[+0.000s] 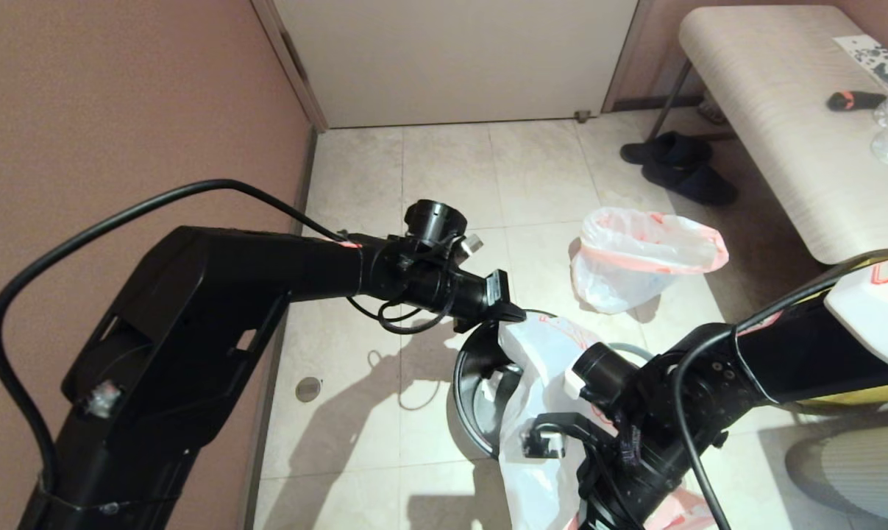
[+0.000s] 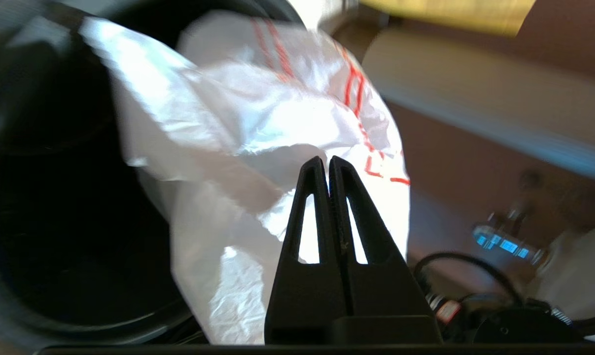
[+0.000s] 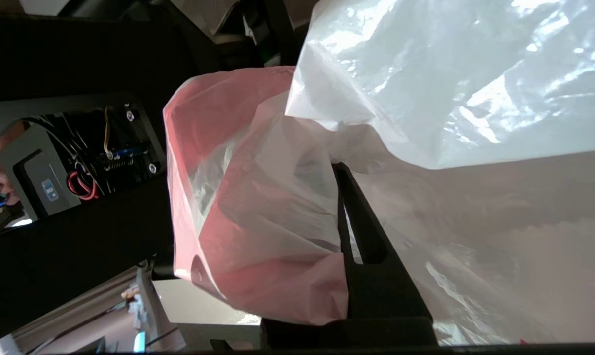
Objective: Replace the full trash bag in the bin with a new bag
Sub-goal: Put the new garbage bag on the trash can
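Note:
The new bag (image 1: 539, 368) hangs limp and wrinkled over the open mouth of the black bin (image 1: 464, 383), stretched between my two grippers. My left gripper (image 1: 516, 314) is shut at the bag's upper edge, above the bin's far rim; in the left wrist view the closed tips (image 2: 325, 160) pinch a fold of the new bag (image 2: 258, 123) beside the dark bin (image 2: 41, 222). My right gripper (image 1: 535, 442) is shut on the bag's pink rim band (image 3: 258, 276); one finger (image 3: 366, 236) shows and the film covers the other. The full trash bag (image 1: 638, 258) sits on the floor behind the bin.
A pink wall runs close along the left, with a white door at the back. Dark slippers (image 1: 679, 165) lie under a pale bench (image 1: 775, 110) at the right. A floor drain (image 1: 308, 389) is left of the bin.

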Tool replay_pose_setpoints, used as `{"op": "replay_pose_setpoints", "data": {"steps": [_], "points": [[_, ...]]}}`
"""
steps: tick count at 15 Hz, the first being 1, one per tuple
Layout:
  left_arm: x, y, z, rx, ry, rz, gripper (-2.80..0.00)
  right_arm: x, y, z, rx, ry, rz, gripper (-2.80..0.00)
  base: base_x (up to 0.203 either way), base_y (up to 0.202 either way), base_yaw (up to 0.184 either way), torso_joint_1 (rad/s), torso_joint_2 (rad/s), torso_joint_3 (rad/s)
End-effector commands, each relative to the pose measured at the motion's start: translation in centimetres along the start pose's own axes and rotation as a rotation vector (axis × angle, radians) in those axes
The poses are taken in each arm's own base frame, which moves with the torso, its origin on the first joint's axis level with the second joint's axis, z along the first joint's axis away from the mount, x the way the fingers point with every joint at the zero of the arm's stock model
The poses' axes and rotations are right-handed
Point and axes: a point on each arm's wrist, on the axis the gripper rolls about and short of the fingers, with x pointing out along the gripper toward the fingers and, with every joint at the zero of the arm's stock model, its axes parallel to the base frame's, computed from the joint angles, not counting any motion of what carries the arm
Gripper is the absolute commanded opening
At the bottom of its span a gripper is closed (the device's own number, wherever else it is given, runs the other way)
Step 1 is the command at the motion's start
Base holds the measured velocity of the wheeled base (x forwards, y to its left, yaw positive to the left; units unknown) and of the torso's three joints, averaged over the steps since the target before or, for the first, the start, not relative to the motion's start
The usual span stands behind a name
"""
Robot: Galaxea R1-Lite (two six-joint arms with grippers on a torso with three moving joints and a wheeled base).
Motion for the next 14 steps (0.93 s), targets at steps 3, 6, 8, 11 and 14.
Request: {"op": "replay_pose_setpoints", "data": {"steps": [3,6,8,11,14], "points": [[3.9,1.2,-2.1,0.038,0.062,0.036,-2.8,1.5,-0.7,-0.6,0.024,0.045,0.025,-2.8,0.0,0.0,0.0,0.0,0.0,0.0],[6.8,2.4,-3.3,0.103,0.029,0.128,-2.8,2.3,-0.8,-1.3,0.021,0.051,0.031,-2.8,0.0,0.0,0.0,0.0,0.0,0.0],[7.4,3.0,-3.7,0.099,0.035,0.152,-2.8,2.8,-1.0,-1.5,0.022,0.05,0.03,-2.8,0.0,0.0,0.0,0.0,0.0,0.0],[8.4,4.3,-4.5,0.096,0.067,0.181,-2.8,3.1,-1.3,-1.8,0.035,0.06,0.036,-2.8,0.0,0.0,0.0,0.0,0.0,0.0],[8.4,5.5,-4.3,0.082,0.064,0.203,-2.8,3.4,-1.8,-2.3,0.051,0.063,0.036,-2.8,0.0,0.0,0.0,0.0,0.0,0.0]]}}
